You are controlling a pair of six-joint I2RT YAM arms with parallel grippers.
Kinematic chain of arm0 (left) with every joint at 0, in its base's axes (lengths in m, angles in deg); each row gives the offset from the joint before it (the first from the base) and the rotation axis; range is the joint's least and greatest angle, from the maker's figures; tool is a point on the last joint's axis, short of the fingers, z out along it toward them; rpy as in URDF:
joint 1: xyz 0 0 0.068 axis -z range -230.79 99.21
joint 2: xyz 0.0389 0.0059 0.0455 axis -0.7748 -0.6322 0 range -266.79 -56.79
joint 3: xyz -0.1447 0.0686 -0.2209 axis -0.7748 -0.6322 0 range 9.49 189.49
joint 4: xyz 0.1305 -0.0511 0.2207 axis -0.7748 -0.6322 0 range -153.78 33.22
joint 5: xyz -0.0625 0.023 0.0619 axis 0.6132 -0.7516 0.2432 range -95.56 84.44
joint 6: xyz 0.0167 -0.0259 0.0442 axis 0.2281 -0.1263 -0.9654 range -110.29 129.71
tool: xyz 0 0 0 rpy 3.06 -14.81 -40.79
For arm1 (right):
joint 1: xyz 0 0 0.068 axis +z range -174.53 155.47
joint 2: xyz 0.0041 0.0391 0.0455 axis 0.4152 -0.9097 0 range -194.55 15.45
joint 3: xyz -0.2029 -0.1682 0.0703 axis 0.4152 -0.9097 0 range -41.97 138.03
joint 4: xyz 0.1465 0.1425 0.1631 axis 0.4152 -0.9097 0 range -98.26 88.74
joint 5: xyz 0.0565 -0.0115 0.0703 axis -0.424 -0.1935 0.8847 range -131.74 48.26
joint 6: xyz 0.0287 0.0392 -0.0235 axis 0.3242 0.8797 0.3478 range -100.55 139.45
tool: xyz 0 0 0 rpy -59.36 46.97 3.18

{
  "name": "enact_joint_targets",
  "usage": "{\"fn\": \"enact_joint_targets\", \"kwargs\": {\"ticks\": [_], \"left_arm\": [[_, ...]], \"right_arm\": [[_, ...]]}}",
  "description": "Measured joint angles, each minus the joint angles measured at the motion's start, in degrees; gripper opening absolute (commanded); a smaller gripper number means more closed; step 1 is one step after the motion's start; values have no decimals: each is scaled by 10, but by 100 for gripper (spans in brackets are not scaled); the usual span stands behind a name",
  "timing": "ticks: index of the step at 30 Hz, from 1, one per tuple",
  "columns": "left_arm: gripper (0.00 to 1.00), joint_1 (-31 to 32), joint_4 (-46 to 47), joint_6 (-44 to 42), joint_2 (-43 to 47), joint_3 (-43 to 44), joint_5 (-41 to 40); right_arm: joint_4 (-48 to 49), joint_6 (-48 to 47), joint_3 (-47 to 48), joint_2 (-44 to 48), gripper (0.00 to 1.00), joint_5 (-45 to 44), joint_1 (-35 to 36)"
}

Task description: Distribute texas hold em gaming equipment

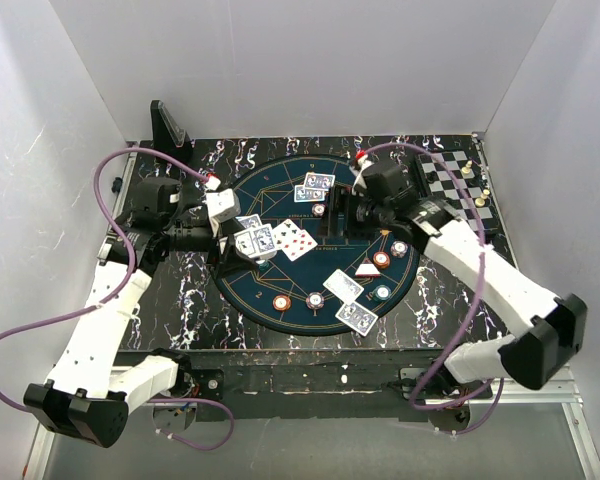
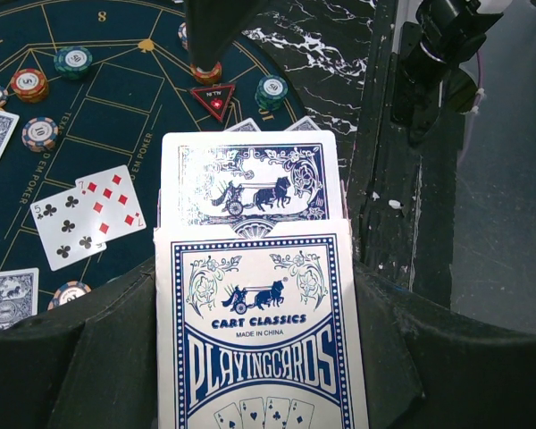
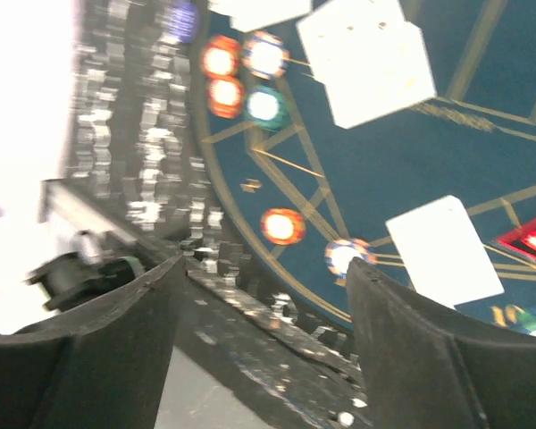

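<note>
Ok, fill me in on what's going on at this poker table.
The left pincer grips a white playing-card box over the round mat, with one card sticking out of the box's top. The right pincer hangs open and empty above the mat. On the mat lie two face-up cards, face-down pairs, several striped chips and a red triangle marker.
</note>
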Motion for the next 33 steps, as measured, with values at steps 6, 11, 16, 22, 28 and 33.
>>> {"fn": "enact_joint_targets", "kwargs": {"ticks": [6, 11, 16, 22, 28, 33], "left_arm": [[43, 0, -2, -24, -5, -10, 0], [43, 0, -2, -35, -13, -10, 0], [43, 0, -2, -39, -14, -10, 0], [43, 0, -2, -40, -14, -10, 0], [43, 0, -4, -40, -14, -10, 0], [43, 0, -4, -39, -14, -10, 1]], "right_arm": [[45, 45, 54, 47, 86, 120, 0], [109, 102, 39, 38, 88, 200, 5], [150, 134, 32, 13, 89, 233, 23], [172, 147, 47, -39, 90, 244, 65], [177, 160, 52, -76, 91, 246, 87], [190, 166, 52, -77, 78, 246, 87]]}}
